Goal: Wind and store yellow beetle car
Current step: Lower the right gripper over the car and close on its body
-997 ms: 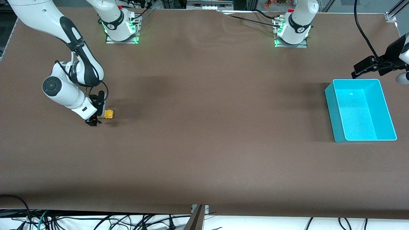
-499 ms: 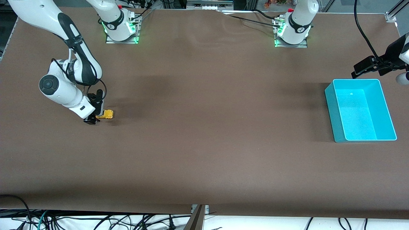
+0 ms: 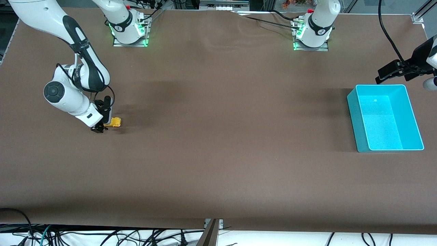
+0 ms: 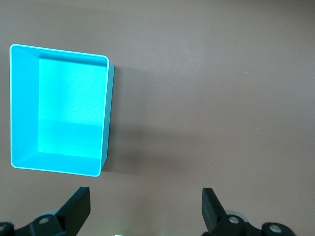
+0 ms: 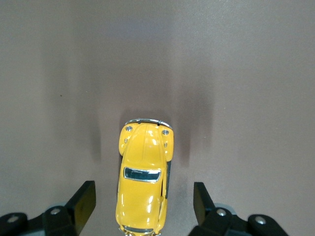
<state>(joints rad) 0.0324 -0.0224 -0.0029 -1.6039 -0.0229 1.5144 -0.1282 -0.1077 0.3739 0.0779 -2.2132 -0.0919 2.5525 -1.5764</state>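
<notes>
The yellow beetle car (image 3: 115, 122) stands on the brown table near the right arm's end. My right gripper (image 3: 102, 125) is down at the table around the car's rear. In the right wrist view the car (image 5: 143, 172) lies lengthwise between the fingers of the right gripper (image 5: 143, 192), which is open, with a gap on each side. The turquoise bin (image 3: 385, 85) sits empty at the left arm's end. My left gripper (image 3: 382, 76) waits open in the air beside the bin, with nothing between its fingers (image 4: 78, 201); the bin's rim (image 4: 59, 49) shows in that view.
Both arm bases (image 3: 129, 30) (image 3: 312, 34) stand along the table edge farthest from the front camera. Cables hang below the nearest table edge (image 3: 211, 227). Bare brown tabletop stretches between the car and the bin.
The right arm has shifted slightly toward its own end of the table, so the gripper sits a little farther back over the car's rear. Car, bin and left arm are unmoved.
</notes>
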